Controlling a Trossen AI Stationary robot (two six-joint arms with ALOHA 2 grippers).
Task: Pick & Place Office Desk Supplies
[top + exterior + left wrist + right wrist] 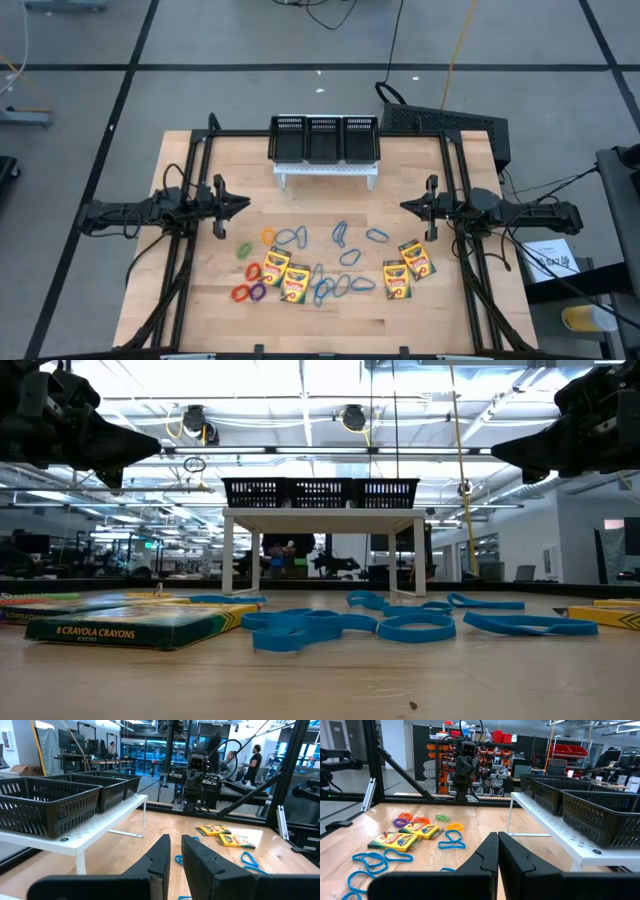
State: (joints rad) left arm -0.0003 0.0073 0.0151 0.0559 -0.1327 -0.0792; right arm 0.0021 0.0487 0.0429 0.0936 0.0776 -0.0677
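Several yellow-and-green crayon boxes lie flat on the wooden table: two left of centre (274, 267) (296, 283) and two right of centre (396, 279) (416, 258). Thin blue loops (340, 235) (330, 287) lie scattered between them. At the left lie small green (244, 248), orange (267, 236), red (240, 293) and purple (257, 292) loops. My left gripper (245, 205) (175, 840) hovers level over the table's left part, a narrow gap between its fingers. My right gripper (403, 207) (498, 835) hovers level at the right, shut and holding nothing.
A black three-compartment mesh organiser (323, 138) stands on a white riser shelf (327, 175) at the table's far middle. Black frame rails (195, 180) (462, 180) run along both sides. A black device (445, 122) sits at the far right corner.
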